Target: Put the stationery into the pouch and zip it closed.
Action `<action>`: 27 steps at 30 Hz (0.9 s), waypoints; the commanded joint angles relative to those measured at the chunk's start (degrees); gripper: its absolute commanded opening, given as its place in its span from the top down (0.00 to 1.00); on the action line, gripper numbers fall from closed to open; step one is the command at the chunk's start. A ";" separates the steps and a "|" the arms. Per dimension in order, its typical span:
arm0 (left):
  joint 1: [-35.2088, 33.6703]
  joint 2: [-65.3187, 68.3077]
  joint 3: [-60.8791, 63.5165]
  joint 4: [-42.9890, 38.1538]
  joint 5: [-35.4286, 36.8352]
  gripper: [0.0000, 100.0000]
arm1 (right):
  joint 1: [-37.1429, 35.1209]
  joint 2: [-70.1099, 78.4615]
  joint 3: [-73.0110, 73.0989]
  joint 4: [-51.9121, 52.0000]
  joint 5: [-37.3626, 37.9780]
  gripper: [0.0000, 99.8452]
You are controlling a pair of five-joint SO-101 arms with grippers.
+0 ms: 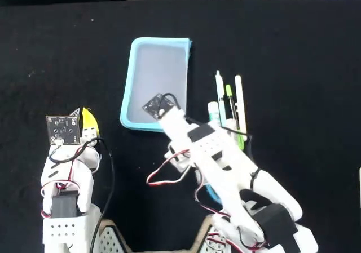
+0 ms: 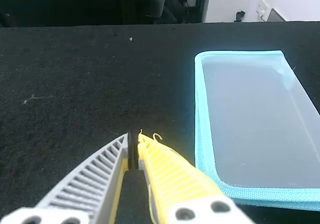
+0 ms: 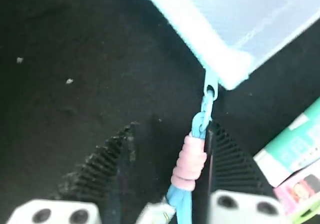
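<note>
The blue-edged pouch [image 1: 158,78] lies flat on the black surface [image 1: 293,50], with the pens [image 1: 228,103] just beside one long edge. The right arm [image 1: 225,168] has its jaws spread at the pouch's corner, the zip pull [image 3: 189,164] between them. The left arm [image 1: 70,174], jaws pressed together, sits off the pouch's opposite edge.

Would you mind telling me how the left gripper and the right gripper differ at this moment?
The left gripper is shut on nothing; the right gripper is open, the zipper pull between its fingers. The left has one yellow and one pale finger; the right's are both black. The left sits beside the pouch, the right at its corner. Only the right hangs low over the black table.
</note>
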 commanded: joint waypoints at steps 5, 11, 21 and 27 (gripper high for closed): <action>0.48 -0.09 1.19 0.26 0.09 0.95 | 1.58 -2.59 2.95 -5.71 4.75 0.79; 0.48 -0.09 1.19 0.26 0.09 0.95 | 1.67 -2.59 6.55 -15.91 4.92 0.79; 0.48 -0.09 1.19 0.26 0.09 0.95 | 2.55 -2.59 6.81 -16.44 4.92 0.79; 0.48 -0.09 1.19 0.26 0.09 0.95 | 7.38 -2.59 6.81 -16.70 9.23 0.79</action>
